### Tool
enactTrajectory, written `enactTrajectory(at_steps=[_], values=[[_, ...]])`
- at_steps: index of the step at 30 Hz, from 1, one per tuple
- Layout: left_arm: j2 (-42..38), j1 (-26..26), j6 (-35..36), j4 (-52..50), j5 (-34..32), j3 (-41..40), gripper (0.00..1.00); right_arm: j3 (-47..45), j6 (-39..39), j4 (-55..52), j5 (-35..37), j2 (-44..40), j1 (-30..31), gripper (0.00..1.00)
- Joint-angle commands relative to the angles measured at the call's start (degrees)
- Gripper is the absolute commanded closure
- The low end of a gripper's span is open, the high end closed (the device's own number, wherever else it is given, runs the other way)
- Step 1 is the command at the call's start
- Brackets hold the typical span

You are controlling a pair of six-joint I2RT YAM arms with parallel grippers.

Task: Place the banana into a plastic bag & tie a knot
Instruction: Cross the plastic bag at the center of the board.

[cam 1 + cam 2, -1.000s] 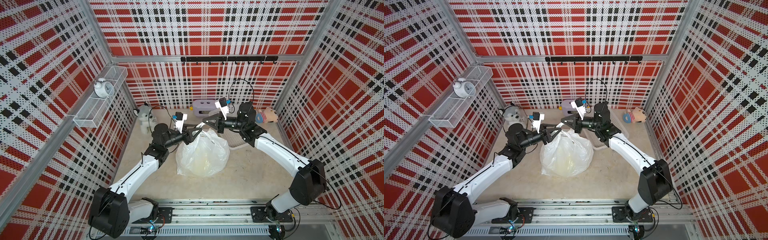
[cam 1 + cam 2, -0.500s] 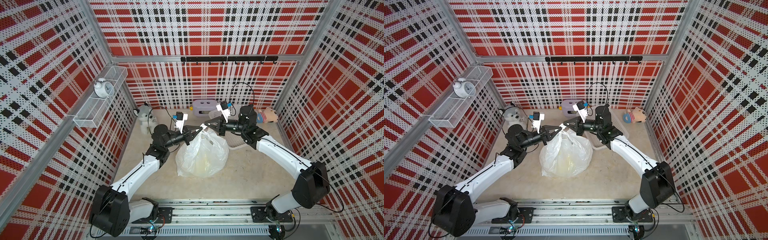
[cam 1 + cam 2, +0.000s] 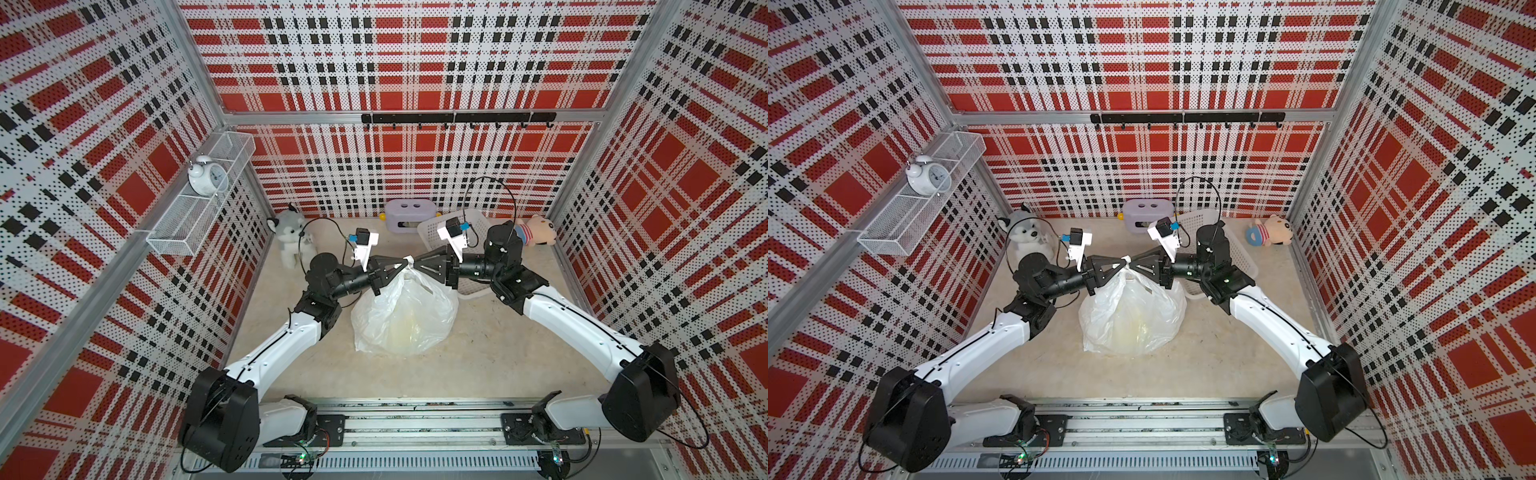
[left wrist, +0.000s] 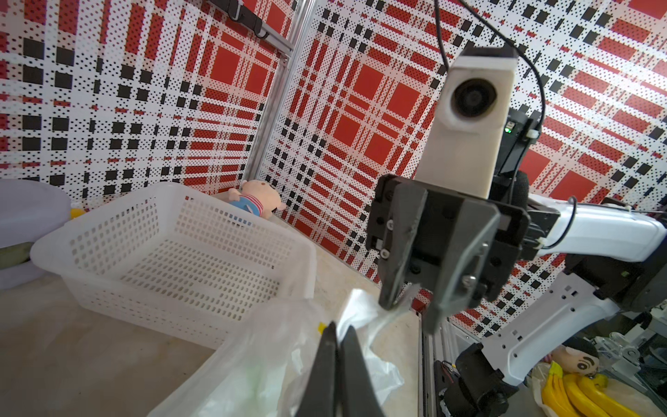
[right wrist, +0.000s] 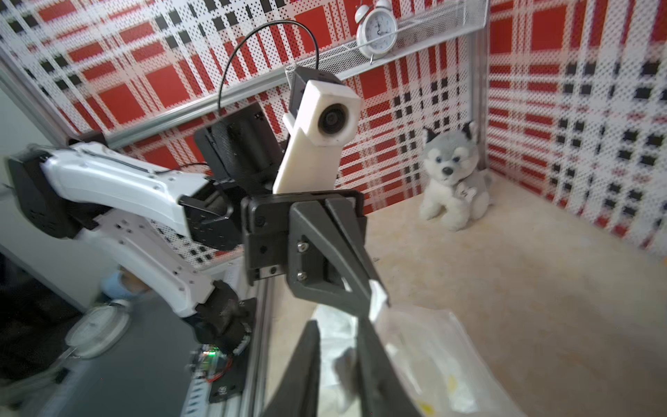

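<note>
Left jaws clamped on plastic bag [image 3: 405, 316] handle [image 5: 377, 298] | right jaws apart beside that handle | risk: unheld side slips, knot [image 3: 409, 261] loosens

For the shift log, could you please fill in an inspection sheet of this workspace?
Surface: beige tabletop, small specks.
Job's things: plastic bag at centre; banana a yellowish shape inside; handles twisted together on top, knot unconfirmed.
Clutter: white basket, husky plush, purple box, bear plush at the back.
Grippers: left gripper shut on a handle; right gripper open.
Cables: black cable loops above both wrists.
Surroundings: plaid walls, alarm clock on wire shelf, hook rail.
</note>
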Motion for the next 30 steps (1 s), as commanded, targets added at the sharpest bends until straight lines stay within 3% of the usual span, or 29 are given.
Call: enactTrajectory(at_steps=[1,4,8,13,17,23,30], values=[[-0.5,0.0,3.1,2.4,-0.2,-1.0,1.00,1.2,-6.4,-6.6,-3.6,-1.2,0.6,0.55],[-0.6,-0.4,5.2,2.4,0.1,-1.3,1.00,3.5,-8.8,-11.0,-2.4,-0.6,-0.1,0.44],[-0.5,-1.1,8.9,2.5,-1.0,-2.5,1.00,4.9,-6.3,-9.7,-5.0,-1.3,-2.9,0.34],[1.2,-2.9,13.0,3.5,-2.2,-2.8,1.00,5.1,1.1,-4.2,-5.0,-1.5,-7.3,0.29],[3.0,-3.2,14.3,5.8,-0.1,-1.9,1.00,8.4,8.9,-0.3,-6.0,3.6,-11.3,0.35],[3.1,-1.9,15.4,6.4,4.6,-1.2,1.00,14.6,11.7,0.2,-14.7,13.7,-11.3,0.47],[2.9,0.5,11.8,12.9,9.1,-3.0,1.00,11.7,12.5,3.7,-21.8,15.5,-8.9,0.50]])
